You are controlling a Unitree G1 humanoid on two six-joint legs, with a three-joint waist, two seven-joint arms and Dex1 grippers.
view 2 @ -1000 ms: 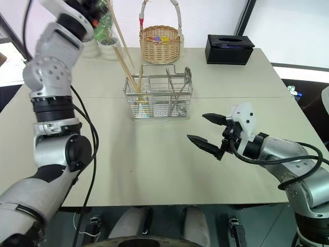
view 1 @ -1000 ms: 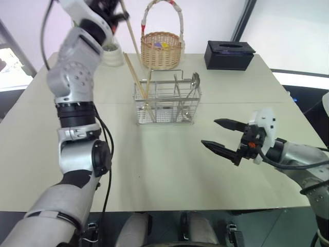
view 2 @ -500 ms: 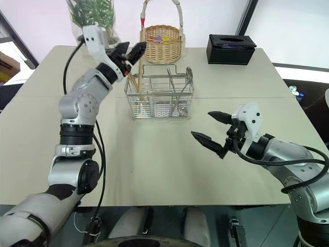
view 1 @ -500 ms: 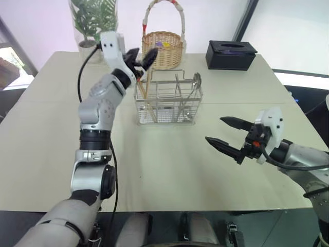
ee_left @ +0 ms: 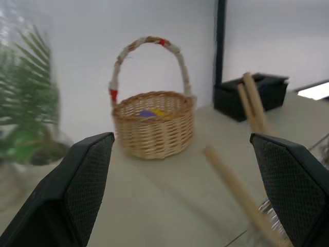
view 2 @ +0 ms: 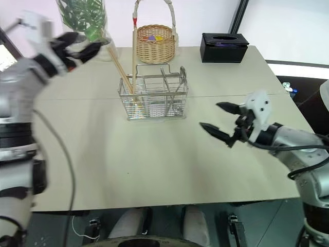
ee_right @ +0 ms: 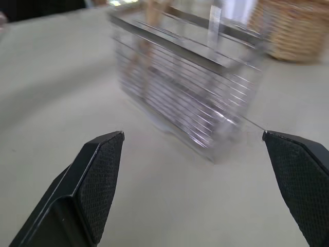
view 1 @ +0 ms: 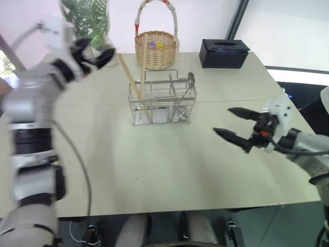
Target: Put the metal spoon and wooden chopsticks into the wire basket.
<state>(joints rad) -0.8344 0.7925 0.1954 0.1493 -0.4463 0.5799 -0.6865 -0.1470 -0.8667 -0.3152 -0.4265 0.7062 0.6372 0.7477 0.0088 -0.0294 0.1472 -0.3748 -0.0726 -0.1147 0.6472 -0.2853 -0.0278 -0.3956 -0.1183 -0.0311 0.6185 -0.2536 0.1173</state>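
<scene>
I see the wire basket standing mid-surface, with the wooden chopsticks leaning in its left compartment and the metal spoon upright in the right one (bowl up, above the rim). My left hand hangs wide and empty beside the chopsticks' tops; my right hand hovers wide, empty, right of the basket.

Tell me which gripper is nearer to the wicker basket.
Left. The left gripper hovers well short of the wicker basket, toward the plant; the right gripper is far off, past the wire basket.
</scene>
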